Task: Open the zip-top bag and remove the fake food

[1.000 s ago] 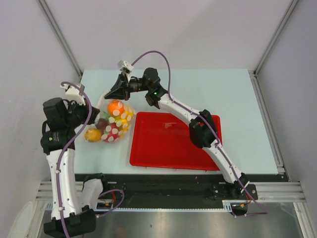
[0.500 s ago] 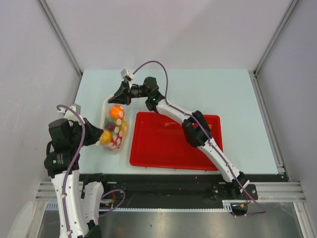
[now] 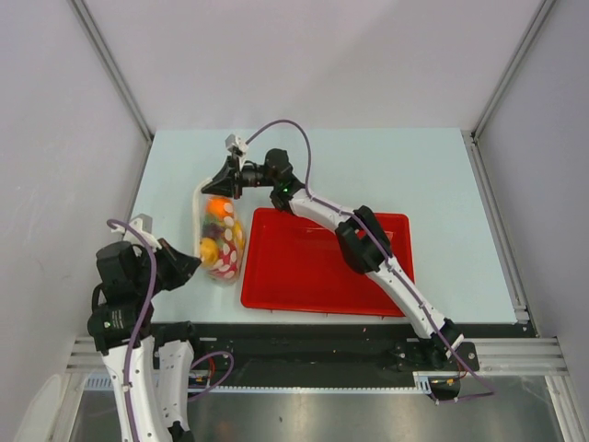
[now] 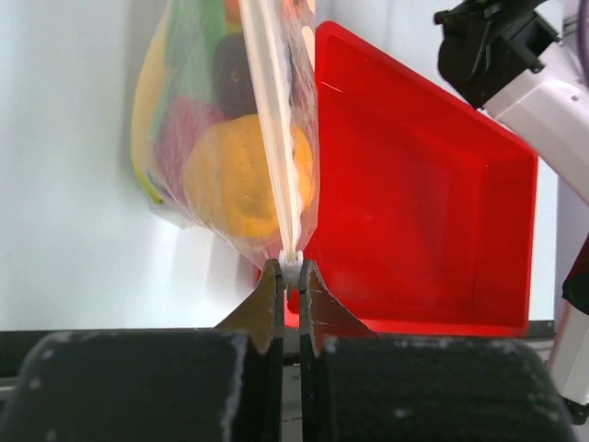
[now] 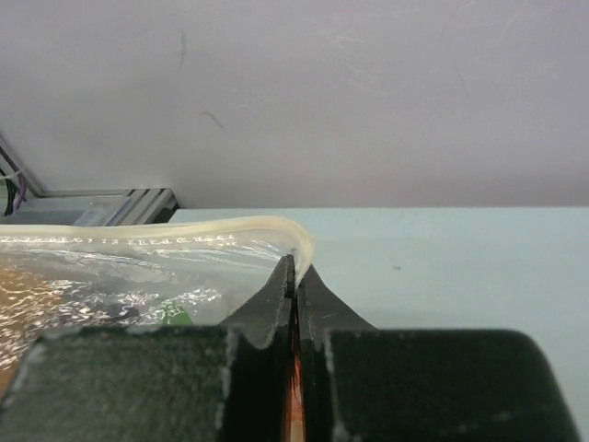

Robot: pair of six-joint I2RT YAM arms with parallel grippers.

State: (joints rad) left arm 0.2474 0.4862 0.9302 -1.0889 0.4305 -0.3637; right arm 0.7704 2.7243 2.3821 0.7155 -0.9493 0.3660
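The zip-top bag [image 3: 221,235] lies left of the red tray, stretched between both grippers. Fake fruit is inside it: an orange [image 3: 218,208] at the far end and a yellow fruit [image 3: 210,250] nearer. My left gripper [image 3: 195,264] is shut on the bag's white zipper slider [image 4: 290,270] at the near end. In the left wrist view the bag [image 4: 198,55] holds a round yellow fruit [image 4: 241,175], a dark fruit [image 4: 235,83] and a pink one [image 4: 179,138]. My right gripper [image 3: 212,186] is shut on the bag's far corner [image 5: 276,241], jaws [image 5: 296,269] closed on the zip strip.
The red tray [image 3: 322,262] lies right of the bag, its left rim touching or almost touching it; it also shows in the left wrist view [image 4: 414,184]. The right arm reaches over the tray's right part. Grey walls bound the pale blue table.
My left gripper has pulled back toward the near edge with the slider. The bag has swung and now lies lengthwise along the tray's left side. The right gripper has moved down and a little sideways.
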